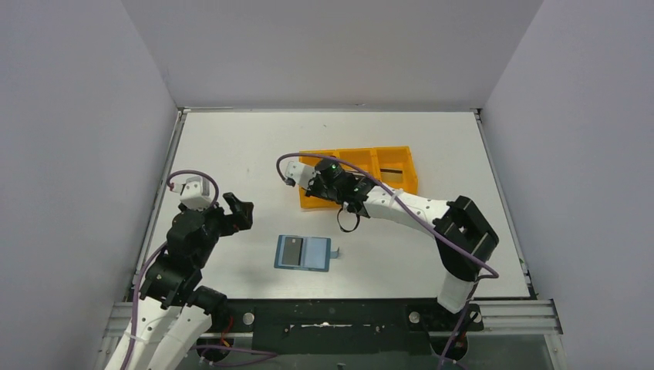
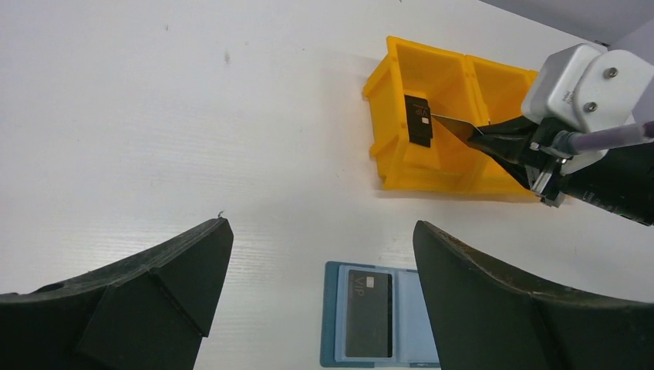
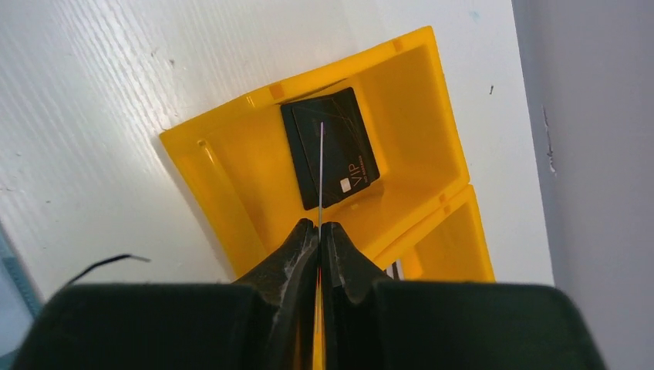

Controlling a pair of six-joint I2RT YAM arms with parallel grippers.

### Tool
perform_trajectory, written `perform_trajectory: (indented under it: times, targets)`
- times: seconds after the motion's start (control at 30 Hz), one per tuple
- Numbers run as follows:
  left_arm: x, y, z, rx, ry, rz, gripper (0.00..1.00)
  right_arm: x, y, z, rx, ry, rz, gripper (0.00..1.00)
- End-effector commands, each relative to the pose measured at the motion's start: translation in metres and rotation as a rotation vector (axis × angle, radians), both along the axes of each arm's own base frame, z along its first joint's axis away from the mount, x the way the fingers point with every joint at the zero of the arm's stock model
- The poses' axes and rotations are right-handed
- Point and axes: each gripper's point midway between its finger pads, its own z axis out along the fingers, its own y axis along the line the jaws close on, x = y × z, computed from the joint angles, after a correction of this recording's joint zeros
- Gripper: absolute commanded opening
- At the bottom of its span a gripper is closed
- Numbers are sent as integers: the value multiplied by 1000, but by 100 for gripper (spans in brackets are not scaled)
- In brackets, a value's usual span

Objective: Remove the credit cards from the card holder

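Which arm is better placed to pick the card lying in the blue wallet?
Probably left: the left gripper is open and empty near the card holder. The right gripper is shut on a card over the orange tray.

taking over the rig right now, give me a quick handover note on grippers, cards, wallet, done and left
Left gripper: open, empty, above the white table.
Right gripper: shut on a thin silver-grey card, edge-on above the orange plastic tray's left end compartment.
Done: a black VIP card lies in that compartment.
The teal-blue folding card holder lies open on the table, one black card in its pocket.
Left: drop the held card, then probably pull that last visible card.
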Motion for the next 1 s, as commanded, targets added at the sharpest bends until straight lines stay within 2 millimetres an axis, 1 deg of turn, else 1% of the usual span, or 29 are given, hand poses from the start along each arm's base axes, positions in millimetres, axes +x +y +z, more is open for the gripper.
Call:
perform_trajectory:
  times: [0.0,0.13,0.43,0.6,0.7,0.87,0.97]
  targets:
    - [4,6,8,16,-26,23,89,24,6,18,-105,-137,92,0]
    - [4,8,8,17,-27,38,89,39,11,11,-115,-146,111,0]
    - [1,19,13,10,-43,91,89,62,13,-13,-191,-148,133,0]
    - [0,21,15,7,-52,102,89,73,15,-25,-201,-137,142,4]
    - [0,21,15,7,-51,101,89,77,16,-28,-219,-137,144,5]
    - [1,20,13,9,-48,97,89,81,16,-44,-260,-132,157,7]
    - [1,20,12,11,-42,94,89,82,15,-50,-266,-125,149,8]
